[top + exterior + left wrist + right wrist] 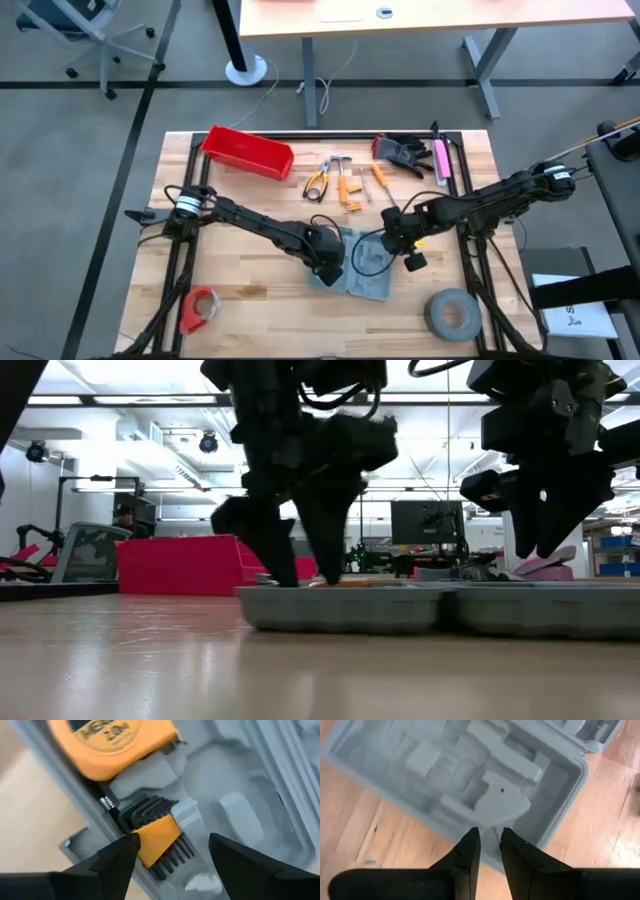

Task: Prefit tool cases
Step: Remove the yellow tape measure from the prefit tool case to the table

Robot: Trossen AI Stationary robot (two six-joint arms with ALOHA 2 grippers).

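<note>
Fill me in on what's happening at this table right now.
Two robot arms are working over an open grey-blue tool case lying flat near the middle of the wooden table. The left gripper hangs open over one half, where an orange tape measure and an orange-sleeved hex key set already sit in their recesses. The right gripper, nearly shut and holding nothing, is at the other half's edge. More tools wait beside a red bin.
</note>
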